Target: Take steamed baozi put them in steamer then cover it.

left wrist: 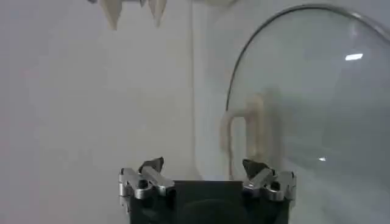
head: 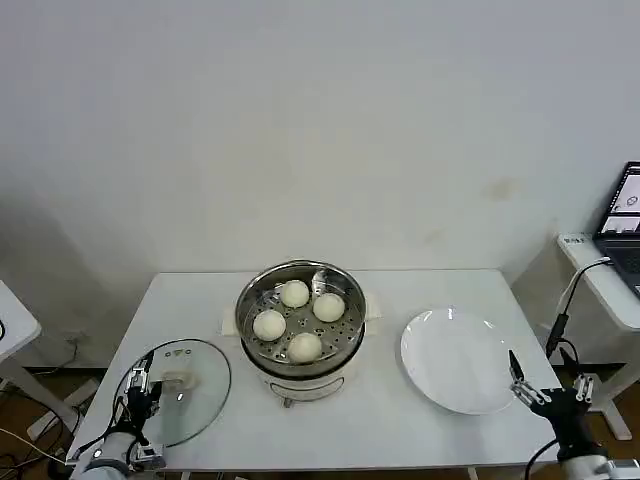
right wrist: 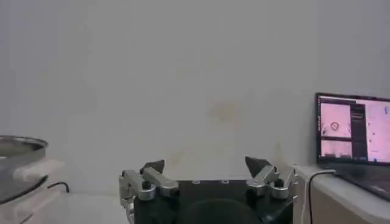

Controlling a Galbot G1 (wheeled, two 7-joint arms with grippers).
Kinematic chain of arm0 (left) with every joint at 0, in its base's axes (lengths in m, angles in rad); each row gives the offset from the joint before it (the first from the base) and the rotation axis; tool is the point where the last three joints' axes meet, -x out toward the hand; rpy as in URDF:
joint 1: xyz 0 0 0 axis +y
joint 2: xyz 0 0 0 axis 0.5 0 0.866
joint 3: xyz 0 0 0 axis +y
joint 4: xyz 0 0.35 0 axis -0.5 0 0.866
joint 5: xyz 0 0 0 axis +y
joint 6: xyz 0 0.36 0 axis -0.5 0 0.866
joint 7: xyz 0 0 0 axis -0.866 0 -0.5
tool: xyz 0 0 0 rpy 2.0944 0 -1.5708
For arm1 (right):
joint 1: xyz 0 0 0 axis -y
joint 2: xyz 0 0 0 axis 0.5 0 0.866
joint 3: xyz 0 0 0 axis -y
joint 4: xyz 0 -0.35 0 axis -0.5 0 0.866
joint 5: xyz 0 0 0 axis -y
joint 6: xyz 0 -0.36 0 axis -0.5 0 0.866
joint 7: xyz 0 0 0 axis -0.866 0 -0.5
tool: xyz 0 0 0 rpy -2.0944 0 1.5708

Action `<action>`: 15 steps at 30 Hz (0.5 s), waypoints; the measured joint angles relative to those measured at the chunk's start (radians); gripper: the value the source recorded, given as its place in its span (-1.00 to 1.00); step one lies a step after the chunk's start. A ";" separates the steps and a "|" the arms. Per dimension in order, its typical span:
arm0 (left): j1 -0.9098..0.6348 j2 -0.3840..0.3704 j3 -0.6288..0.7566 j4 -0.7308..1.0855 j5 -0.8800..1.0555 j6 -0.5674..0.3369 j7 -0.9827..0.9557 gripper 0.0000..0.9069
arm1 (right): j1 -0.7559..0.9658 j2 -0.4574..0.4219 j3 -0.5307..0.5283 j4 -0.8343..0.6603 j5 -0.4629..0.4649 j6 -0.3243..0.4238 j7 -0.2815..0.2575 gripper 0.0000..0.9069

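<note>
Left gripper (head: pixel 140 392) hangs low at the near left corner of the white table (head: pixel 200 300), its fingers spread apart over the near edge of the round glass lid (head: pixel 185 385) that lies flat there, empty. Right gripper (head: pixel 528 392) sits high off the table's near right corner, jaws likewise apart and holding nothing, just beside the bare flat white plate (head: pixel 455 360). Between lid and plate stands the round shiny stainless-steel steamer (head: pixel 300 330), uncovered, with all four smooth cream-white steamed baozi (head: pixel 305 346) resting on its perforated tray.
</note>
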 measured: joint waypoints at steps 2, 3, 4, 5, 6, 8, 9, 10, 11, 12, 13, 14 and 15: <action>-0.010 -0.001 0.005 0.009 0.002 0.001 0.000 1.00 | -0.001 0.002 -0.002 0.000 -0.003 0.000 -0.001 1.00; -0.016 -0.001 0.007 0.015 0.004 0.002 0.000 1.00 | -0.001 0.003 -0.003 -0.001 -0.003 0.000 -0.001 1.00; -0.021 -0.002 0.009 0.019 0.004 0.002 0.000 1.00 | -0.001 0.004 -0.003 -0.001 -0.003 0.000 -0.002 1.00; -0.027 -0.002 0.011 0.024 0.005 0.003 0.000 1.00 | -0.002 0.003 -0.003 -0.002 -0.004 0.000 -0.002 1.00; -0.033 -0.003 0.014 0.028 0.005 0.003 0.000 1.00 | -0.003 0.003 -0.003 -0.002 -0.005 0.000 -0.003 1.00; -0.043 -0.004 0.017 0.035 0.005 0.003 -0.001 0.44 | -0.003 0.002 0.000 -0.003 -0.005 -0.002 -0.004 1.00; -0.049 -0.005 0.019 0.039 0.005 0.004 0.000 -0.36 | -0.003 0.001 0.002 -0.004 -0.005 -0.002 -0.004 1.00; -0.053 -0.005 0.020 0.042 0.005 0.005 0.000 -0.73 | -0.003 0.001 0.002 -0.005 -0.005 -0.002 -0.004 1.00; -0.059 -0.006 0.022 0.045 0.005 0.005 0.000 -0.82 | -0.003 0.002 0.002 -0.006 -0.005 -0.002 -0.003 1.00; -0.063 -0.007 0.023 0.048 0.006 0.005 0.000 -1.00 | -0.002 0.003 0.002 -0.008 -0.006 -0.002 -0.003 1.00; -0.067 -0.008 0.025 0.051 0.006 0.006 0.000 -1.00 | -0.001 0.003 0.002 -0.008 -0.007 -0.002 -0.003 1.00; -0.071 -0.009 0.026 0.054 0.006 0.006 0.000 -1.00 | 0.000 0.004 0.001 -0.009 -0.007 -0.003 -0.003 1.00; -0.074 -0.010 0.027 0.057 0.006 0.006 0.001 -1.00 | 0.000 0.004 0.000 -0.010 -0.007 -0.003 -0.003 1.00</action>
